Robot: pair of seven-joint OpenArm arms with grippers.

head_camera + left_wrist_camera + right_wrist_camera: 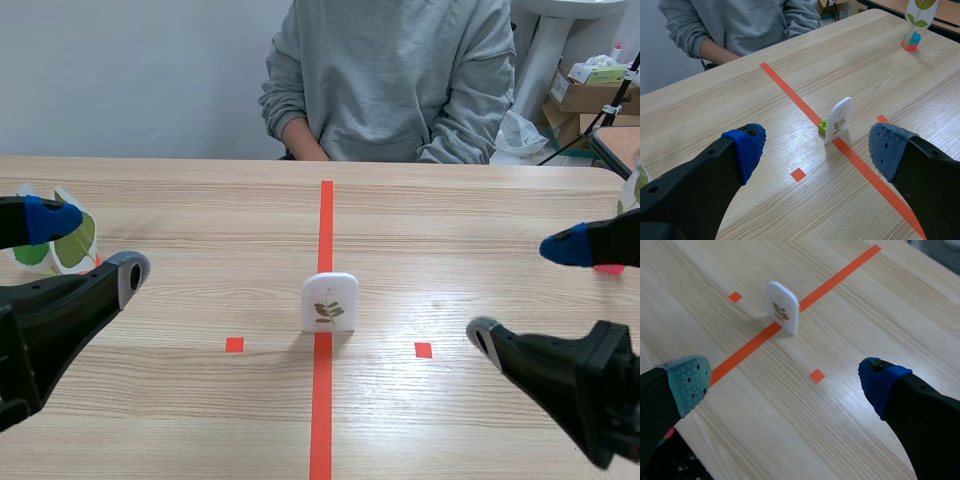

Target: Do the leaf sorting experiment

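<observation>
Two black robot arms flank a wood worktop [200, 200], the left jaws partly open, the right spread wide, holding nothing. L to R: white cards w/ green leaves [75, 250] stand near the worktop's left edge, just beyond the left arm [50, 320] and partly hidden by its blue-padded finger. At centre, a small white leaf card [329, 302] w/ a brown-green sprig stands upright on the orange-red tape line, a green block [823, 126] at its foot, well apart from both arms. Beyond it, a person in a grey sweatshirt [390, 80] sits across the worktop. Right arm [570, 390] lies low at the right edge. Far right, a tall leaf card [916, 12] rises from a red-and-blue block [910, 41].
</observation>
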